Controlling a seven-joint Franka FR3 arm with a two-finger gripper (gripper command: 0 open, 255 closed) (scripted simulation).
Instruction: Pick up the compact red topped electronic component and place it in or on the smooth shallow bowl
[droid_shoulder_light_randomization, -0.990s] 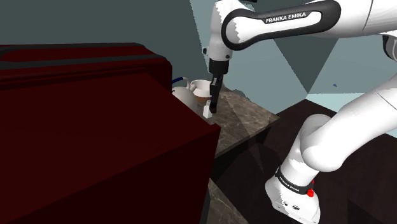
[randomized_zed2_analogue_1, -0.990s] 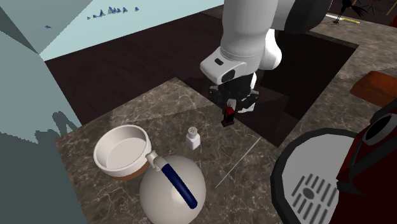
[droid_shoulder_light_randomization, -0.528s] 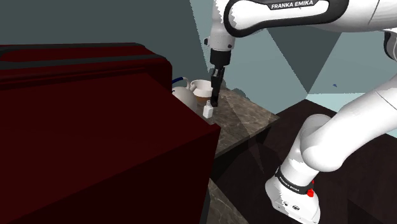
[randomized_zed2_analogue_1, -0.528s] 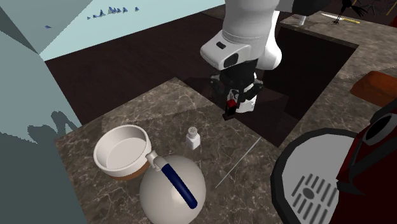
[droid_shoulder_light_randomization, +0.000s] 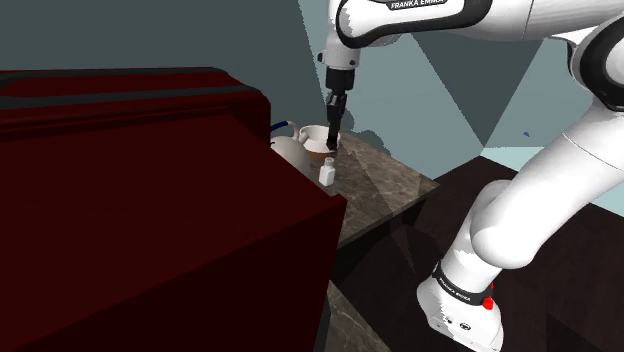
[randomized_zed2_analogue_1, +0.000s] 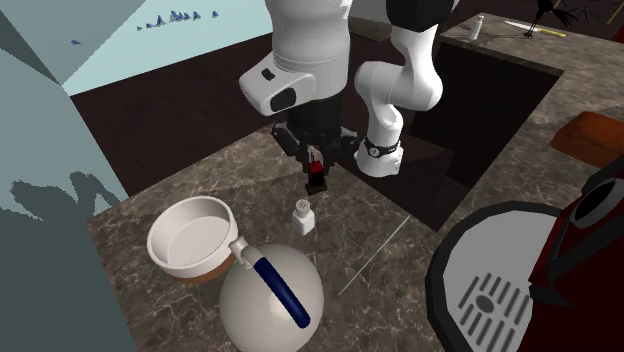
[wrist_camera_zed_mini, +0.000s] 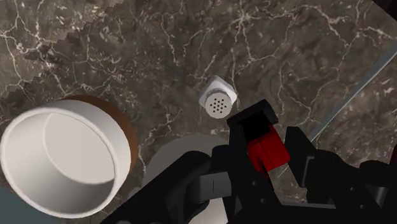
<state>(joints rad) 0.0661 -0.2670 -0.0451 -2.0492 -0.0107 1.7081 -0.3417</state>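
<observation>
Veined counter (wrist_camera_zed_mini: 95, 51); wrist view reveals jaws clasping component (wrist_camera_zed_mini: 264, 151).

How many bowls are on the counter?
1. The white bowl sits on the stone counter, beside the round white pot with the blue handle. The dark red machine could hide others.

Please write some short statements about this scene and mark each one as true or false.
1. The gripper is shut on the component. True.
2. The component lies in the bowl. False: it is held above the counter, and the bowl is empty.
3. The shaker stands upright on the counter. True.
4. The jug has a red handle. False: the handle is blue.
</observation>
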